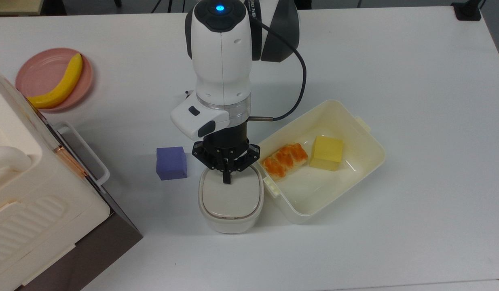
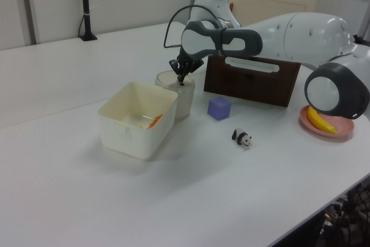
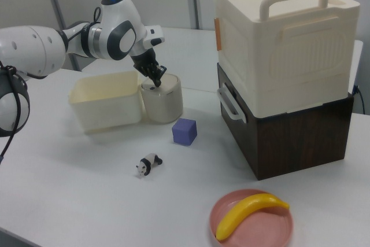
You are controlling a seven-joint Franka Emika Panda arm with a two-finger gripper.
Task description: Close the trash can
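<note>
Claw (image 1: 226, 180) with fingers pressed together, holding nothing, tip touching the lowered beige-grey lid of the white trash can (image 1: 230, 218), cream food tub (image 1: 364, 169) just beside, on white table (image 1: 415, 81)

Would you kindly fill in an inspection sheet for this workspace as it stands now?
Surface: white table, no spills seen.
Job's things: trash can beside the tub, lid down flat.
Clutter: tub holding bread and yellow block; purple cube; panda toy; banana on pink plate; white appliance on a dark box.
Grippers: gripper tip on the lid's front edge, jaws shut.
Cables: black cable along the wrist.
Surroundings: grey wall panels, black stand.
</note>
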